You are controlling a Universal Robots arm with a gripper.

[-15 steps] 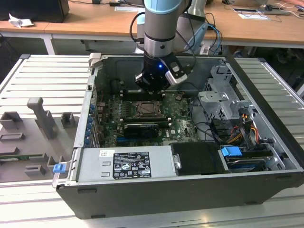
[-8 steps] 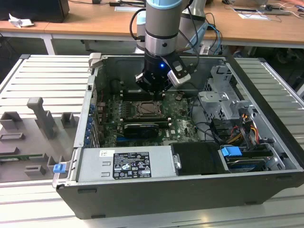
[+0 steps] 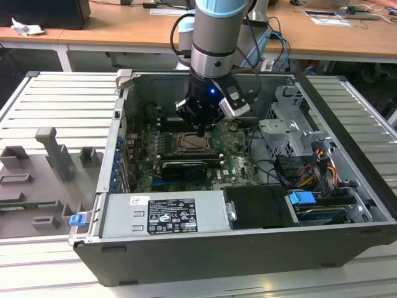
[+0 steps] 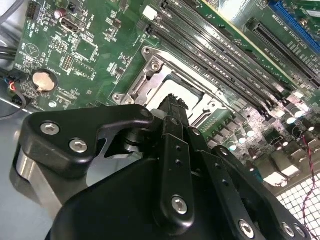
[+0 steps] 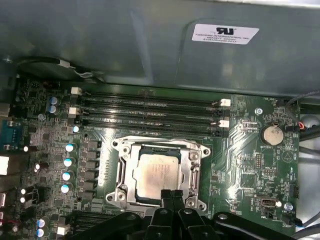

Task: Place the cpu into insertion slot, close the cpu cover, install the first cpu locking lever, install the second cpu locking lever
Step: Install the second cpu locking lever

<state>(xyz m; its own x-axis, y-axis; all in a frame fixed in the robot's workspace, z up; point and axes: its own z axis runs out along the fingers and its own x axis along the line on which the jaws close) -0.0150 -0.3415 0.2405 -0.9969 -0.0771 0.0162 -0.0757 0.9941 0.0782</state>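
Cpu (image 5: 156,176) seated under cover (image 5: 192,165), hand (image 5: 171,196) closed

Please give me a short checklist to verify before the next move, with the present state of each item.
1. The cpu lies in the insertion slot: ok.
2. The cpu cover is down around the chip: ok.
3. Locking levers are latched: cannot tell.
4. The gripper is at the socket edge, fingers together: ok.
5. Gripper holds nothing: ok.
6. The memory slots are free of the arm: ok.
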